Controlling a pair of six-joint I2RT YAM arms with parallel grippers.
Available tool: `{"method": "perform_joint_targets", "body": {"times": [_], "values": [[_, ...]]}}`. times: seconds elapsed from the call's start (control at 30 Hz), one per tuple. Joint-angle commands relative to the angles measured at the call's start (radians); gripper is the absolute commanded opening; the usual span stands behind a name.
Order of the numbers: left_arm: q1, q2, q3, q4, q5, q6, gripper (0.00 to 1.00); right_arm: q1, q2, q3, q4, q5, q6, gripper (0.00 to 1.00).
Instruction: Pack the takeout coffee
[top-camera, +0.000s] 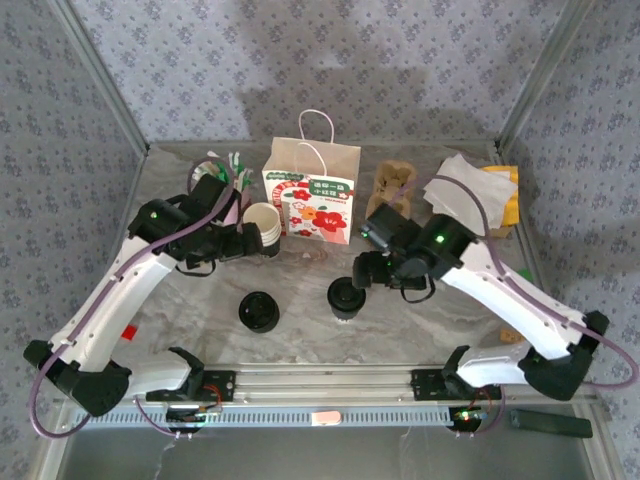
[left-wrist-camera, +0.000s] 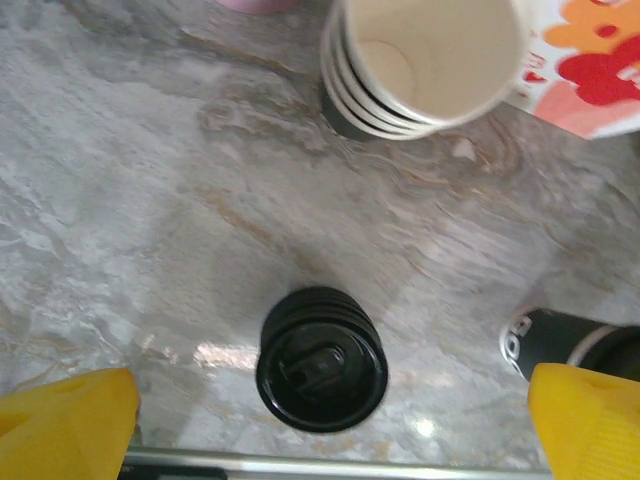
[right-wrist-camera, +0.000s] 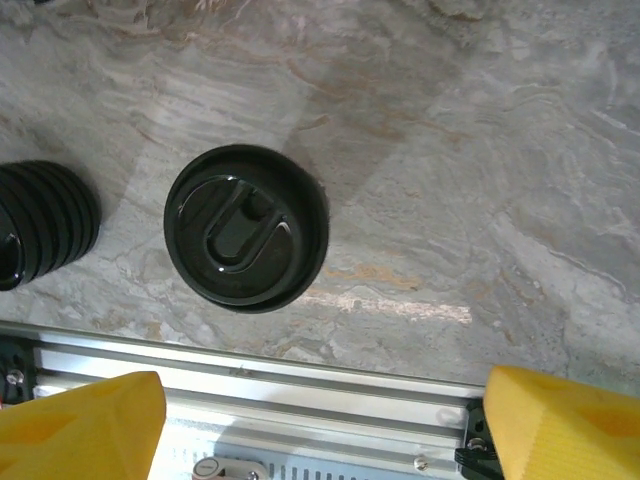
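The takeout coffee (top-camera: 345, 299), a small cup under a round black lid (right-wrist-camera: 246, 227), stands upright on the marble table near the front, to the right of a stack of black lids (top-camera: 259, 311). My right gripper (top-camera: 363, 272) hovers just behind and right of it. Its yellow fingertips (right-wrist-camera: 565, 420) stand wide apart with nothing between them, and the cup lies up and left of the gap (right-wrist-camera: 320, 425). My left gripper (top-camera: 242, 246) is open above the lid stack (left-wrist-camera: 321, 358), beside the stacked lidless cups (left-wrist-camera: 425, 65). The flowered paper bag (top-camera: 312, 195) stands upright at the back centre.
A brown cardboard carrier (top-camera: 392, 185), white papers (top-camera: 465, 195) and a yellow item (top-camera: 505, 200) lie at the back right. A pink and green object (top-camera: 228, 170) sits behind the left arm. The metal rail (right-wrist-camera: 300, 370) runs along the table's near edge.
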Motion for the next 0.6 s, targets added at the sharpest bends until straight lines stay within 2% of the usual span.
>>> {"method": "perform_joint_targets", "body": {"times": [0.0,0.27,0.57], "values": [[0.019,-0.030,-0.052,0.049,-0.032,0.043,1.00,0.044,0.046,0.022,-0.015,0.035,0.079,0.89],[0.019,-0.114,-0.177,0.178,-0.016,0.052,1.00,0.084,0.152,0.037,0.010,0.008,0.158,0.91],[0.016,-0.143,-0.200,0.217,-0.043,0.101,1.00,0.084,0.251,0.045,0.057,-0.046,0.335,0.87]]}}
